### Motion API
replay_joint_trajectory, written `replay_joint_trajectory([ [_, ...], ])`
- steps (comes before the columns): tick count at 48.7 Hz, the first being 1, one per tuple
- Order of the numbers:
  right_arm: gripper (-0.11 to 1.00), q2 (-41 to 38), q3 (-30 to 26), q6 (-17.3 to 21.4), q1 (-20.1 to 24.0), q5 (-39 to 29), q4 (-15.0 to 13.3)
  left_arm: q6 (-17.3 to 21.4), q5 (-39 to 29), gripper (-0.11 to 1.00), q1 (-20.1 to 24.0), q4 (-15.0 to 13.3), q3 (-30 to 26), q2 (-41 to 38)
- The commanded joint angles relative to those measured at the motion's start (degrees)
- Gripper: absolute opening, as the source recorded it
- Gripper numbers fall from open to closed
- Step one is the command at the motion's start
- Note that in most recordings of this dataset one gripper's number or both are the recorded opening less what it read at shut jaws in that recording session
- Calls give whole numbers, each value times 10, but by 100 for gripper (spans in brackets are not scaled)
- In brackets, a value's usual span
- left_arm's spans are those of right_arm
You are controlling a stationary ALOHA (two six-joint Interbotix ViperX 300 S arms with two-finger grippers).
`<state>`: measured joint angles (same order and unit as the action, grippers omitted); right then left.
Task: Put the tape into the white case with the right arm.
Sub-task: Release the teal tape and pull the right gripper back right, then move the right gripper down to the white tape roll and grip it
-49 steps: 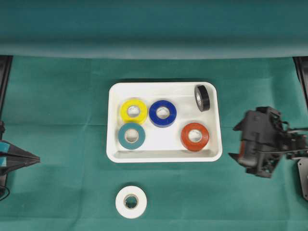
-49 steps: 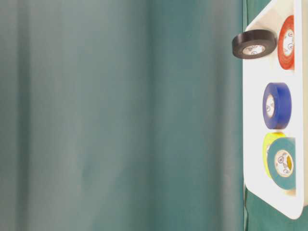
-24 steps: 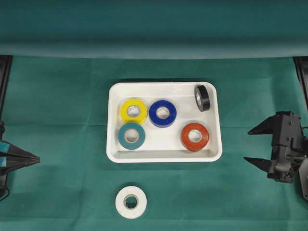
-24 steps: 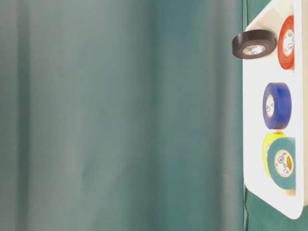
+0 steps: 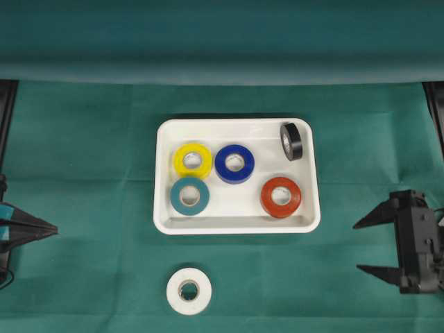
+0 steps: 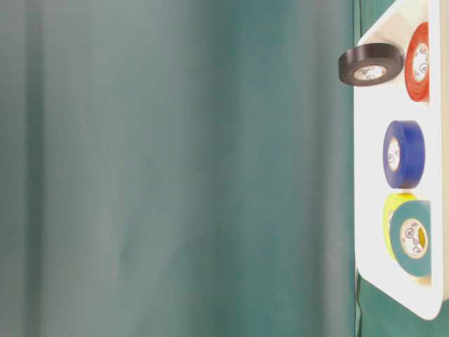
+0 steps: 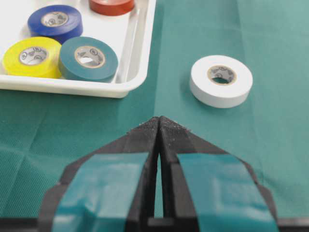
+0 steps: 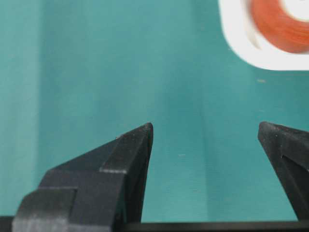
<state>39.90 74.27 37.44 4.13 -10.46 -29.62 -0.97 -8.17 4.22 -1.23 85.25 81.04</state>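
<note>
A white tape roll [image 5: 189, 291] lies flat on the green cloth, in front of the white case [image 5: 236, 224] and apart from it. The case holds yellow [image 5: 193, 160], blue [image 5: 234, 163], teal [image 5: 190, 195] and red [image 5: 281, 197] rolls lying flat, and a black roll [image 5: 291, 141] on edge in its far right corner. My right gripper [image 5: 356, 248] stands open and empty at the right edge, fingers pointing left, far from the white tape. In the right wrist view, only cloth lies between its fingertips [image 8: 205, 128]. My left gripper [image 5: 54, 228] is shut at the left edge, its tip [image 7: 158, 119] short of the white tape [image 7: 221, 80].
Green cloth covers the table and a green backdrop rises behind the case. Black frame strips show at both far corners [image 5: 433, 104]. The table-level view shows the case [image 6: 368, 175] turned sideways, the black roll [image 6: 370, 63] leaning over its rim.
My right arm has drawn back to the right and toward the near edge, turning so its open fingers point left. The rolls, case and left gripper have not moved.
</note>
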Motion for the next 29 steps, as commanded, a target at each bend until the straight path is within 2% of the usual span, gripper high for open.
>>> replay_joint_trajectory([
  [1, 64, 0, -6, 0, 21, 4, -1, 1, 6, 0, 2, -1, -8, -5],
  [6, 64, -1, -4, 0, 38, 2, -1, 1, 6, 0, 2, -1, -8, -4],
  [19, 64, -24, -10, 0, 40, 5, -1, 1, 6, 0, 2, 0, -8, -5],
  [29, 64, -90, -66, -3, 55, 8, -2, 0, 6, 0, 2, -1, -8, -5],
])
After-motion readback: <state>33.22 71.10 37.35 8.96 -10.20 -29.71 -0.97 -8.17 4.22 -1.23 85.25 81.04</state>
